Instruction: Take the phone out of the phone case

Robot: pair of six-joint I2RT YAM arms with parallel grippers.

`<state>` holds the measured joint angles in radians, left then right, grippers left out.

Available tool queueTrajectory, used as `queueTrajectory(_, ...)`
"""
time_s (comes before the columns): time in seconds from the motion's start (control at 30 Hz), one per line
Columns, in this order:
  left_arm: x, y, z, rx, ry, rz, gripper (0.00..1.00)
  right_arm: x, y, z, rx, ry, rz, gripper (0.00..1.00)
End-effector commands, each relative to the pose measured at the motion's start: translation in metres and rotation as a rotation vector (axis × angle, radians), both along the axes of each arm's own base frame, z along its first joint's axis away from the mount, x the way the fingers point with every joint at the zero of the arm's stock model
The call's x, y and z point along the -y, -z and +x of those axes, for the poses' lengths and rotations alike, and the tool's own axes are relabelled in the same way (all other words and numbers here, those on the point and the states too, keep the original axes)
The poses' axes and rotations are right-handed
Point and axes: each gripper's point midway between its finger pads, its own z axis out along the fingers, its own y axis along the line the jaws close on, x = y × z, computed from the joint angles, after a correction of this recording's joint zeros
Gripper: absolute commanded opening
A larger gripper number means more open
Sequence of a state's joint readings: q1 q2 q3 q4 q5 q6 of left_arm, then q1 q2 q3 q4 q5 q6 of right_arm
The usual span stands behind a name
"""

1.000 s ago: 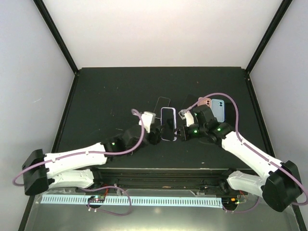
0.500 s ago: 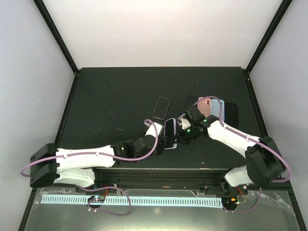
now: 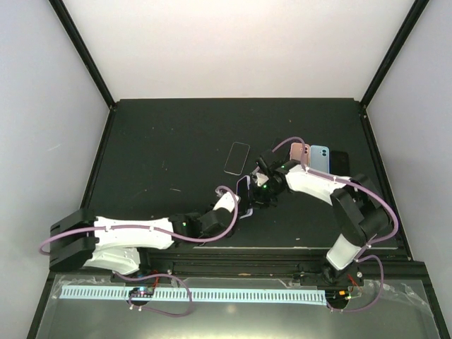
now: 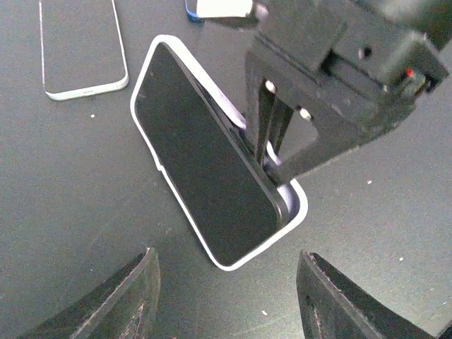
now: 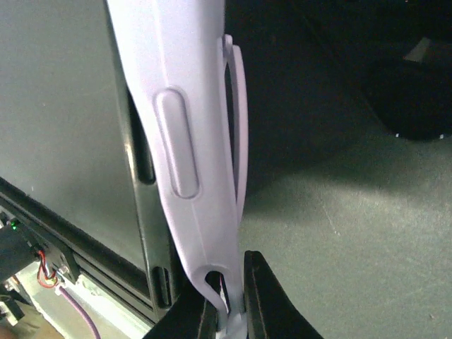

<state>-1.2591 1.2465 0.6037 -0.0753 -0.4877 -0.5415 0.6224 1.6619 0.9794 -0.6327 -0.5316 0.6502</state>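
The phone (image 4: 201, 152), black screen up, sits tilted in a pale lilac phone case (image 4: 296, 212) held above the dark table. One long side of the phone stands raised out of the case rim. My right gripper (image 5: 229, 311) is shut on the thin case wall (image 5: 191, 141), with the phone's dark edge (image 5: 145, 212) beside it. In the top view this pair (image 3: 245, 196) lies at table centre, with the right gripper (image 3: 260, 189) on its right. My left gripper (image 4: 226, 304) hovers just short of the phone's near end, open, nothing between its fingers (image 4: 120, 304).
A second phone (image 3: 238, 157) lies flat behind and to the left, also in the left wrist view (image 4: 81, 46). Pink (image 3: 299, 154), blue (image 3: 319, 157) and black (image 3: 341, 161) phones or cases lie in a row at the right. The table's near edge is just behind the left wrist.
The cased phone came down lower, tilted on its side and shifted nearer. The right arm swung round it, keeping its pinch. The left gripper drew back and narrowed slightly.
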Motion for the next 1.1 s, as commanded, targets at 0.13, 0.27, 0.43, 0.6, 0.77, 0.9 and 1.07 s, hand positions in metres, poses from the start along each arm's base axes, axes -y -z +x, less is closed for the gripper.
queueTrajectory(0.13, 0.021, 0.021, -0.002, 0.01, 0.048, 0.081, 0.57, -0.012, -0.001, 0.012, 0.009, -0.023, 0.007, 0.01)
queueTrajectory(0.27, 0.026, 0.024, 0.005, 0.028, 0.025, 0.109, 0.57, -0.014, 0.001, 0.012, 0.0, -0.025, 0.011, 0.01)
queueTrajectory(0.43, 0.034, 0.021, 0.012, 0.064, 0.012, 0.123, 0.56, -0.014, 0.003, 0.011, -0.006, -0.028, 0.011, 0.01)
queueTrajectory(0.6, 0.038, 0.023, 0.02, 0.088, -0.009, 0.178, 0.54, -0.015, 0.003, 0.011, -0.01, -0.029, 0.016, 0.01)
queueTrajectory(0.77, 0.023, 0.032, 0.03, 0.085, -0.117, 0.284, 0.51, -0.015, 0.005, 0.01, -0.014, -0.036, 0.015, 0.01)
queueTrajectory(0.9, 0.019, 0.041, 0.03, 0.075, -0.127, 0.321, 0.5, -0.015, 0.006, 0.008, -0.023, -0.041, 0.023, 0.01)
queueTrajectory(1.07, 0.015, 0.05, 0.031, 0.075, -0.137, 0.386, 0.48, -0.016, 0.006, 0.008, -0.022, -0.045, 0.028, 0.01)
